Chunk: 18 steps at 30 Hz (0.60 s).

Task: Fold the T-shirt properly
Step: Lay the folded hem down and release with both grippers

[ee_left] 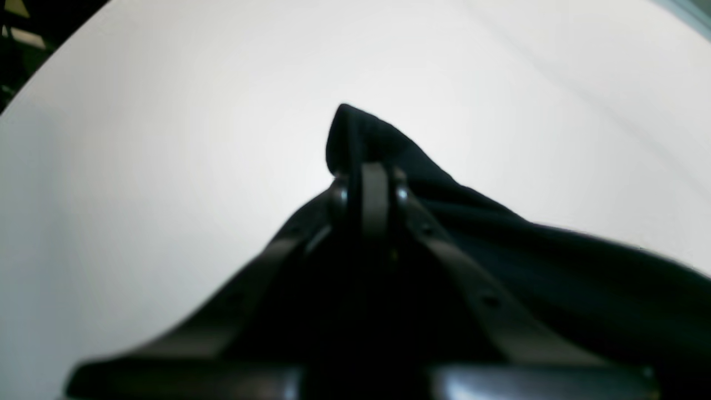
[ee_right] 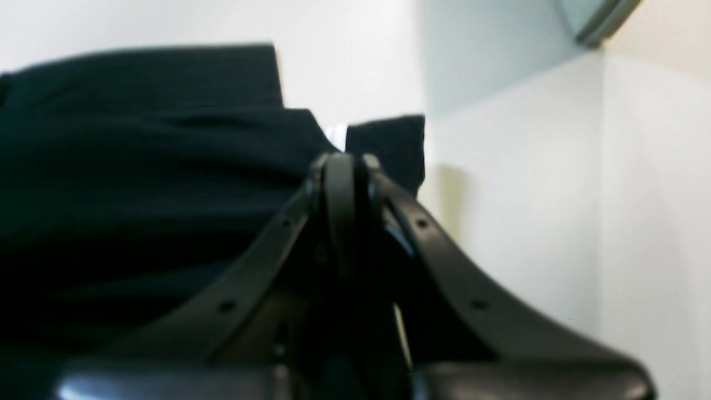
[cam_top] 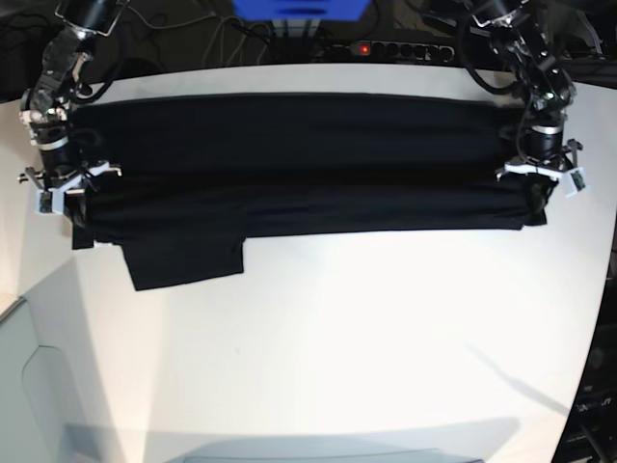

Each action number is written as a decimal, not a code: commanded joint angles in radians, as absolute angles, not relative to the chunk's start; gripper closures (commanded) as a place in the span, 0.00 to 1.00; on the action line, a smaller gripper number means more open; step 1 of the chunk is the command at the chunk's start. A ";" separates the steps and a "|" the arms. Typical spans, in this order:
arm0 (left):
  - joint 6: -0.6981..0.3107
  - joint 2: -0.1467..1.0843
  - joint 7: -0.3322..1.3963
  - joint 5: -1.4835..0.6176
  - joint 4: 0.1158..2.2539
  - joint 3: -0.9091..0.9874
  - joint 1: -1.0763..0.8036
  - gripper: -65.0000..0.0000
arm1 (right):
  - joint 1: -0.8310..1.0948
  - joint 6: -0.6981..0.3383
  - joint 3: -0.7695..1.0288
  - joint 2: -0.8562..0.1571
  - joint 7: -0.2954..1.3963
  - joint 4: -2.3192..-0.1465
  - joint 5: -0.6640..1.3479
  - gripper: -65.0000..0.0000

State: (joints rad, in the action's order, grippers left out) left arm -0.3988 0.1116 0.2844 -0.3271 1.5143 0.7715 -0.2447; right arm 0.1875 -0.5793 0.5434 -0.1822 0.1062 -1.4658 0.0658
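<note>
The black T-shirt (cam_top: 289, 164) lies stretched in a long band across the far half of the white table (cam_top: 347, 338), folded lengthwise, with one sleeve (cam_top: 183, 258) sticking out toward the front at the left. Its print and white tag are hidden. My left gripper (cam_top: 533, 204) is shut on the shirt's right end; in the left wrist view the closed gripper (ee_left: 369, 175) pinches a raised peak of the shirt (ee_left: 555, 272). My right gripper (cam_top: 77, 214) is shut on the left end; in the right wrist view the gripper (ee_right: 341, 166) clamps the shirt's (ee_right: 139, 178) edge.
A power strip (cam_top: 390, 48) and cables lie behind the table's far edge, with a blue object (cam_top: 299, 10) at the top. The table's left edge drops off near the front left corner (cam_top: 19, 309). A dark stand (cam_top: 593, 415) is at the right edge.
</note>
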 commanded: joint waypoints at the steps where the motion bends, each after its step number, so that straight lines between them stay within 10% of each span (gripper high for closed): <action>1: -0.390 0.120 0.251 -0.335 1.521 0.786 -0.242 1.00 | 0.180 -0.582 0.552 -0.200 0.074 -1.481 0.077 1.00; 18: -0.390 0.124 0.251 -0.328 1.303 0.786 -0.182 1.00 | 0.180 -0.582 0.545 -0.203 0.068 -1.356 0.077 1.00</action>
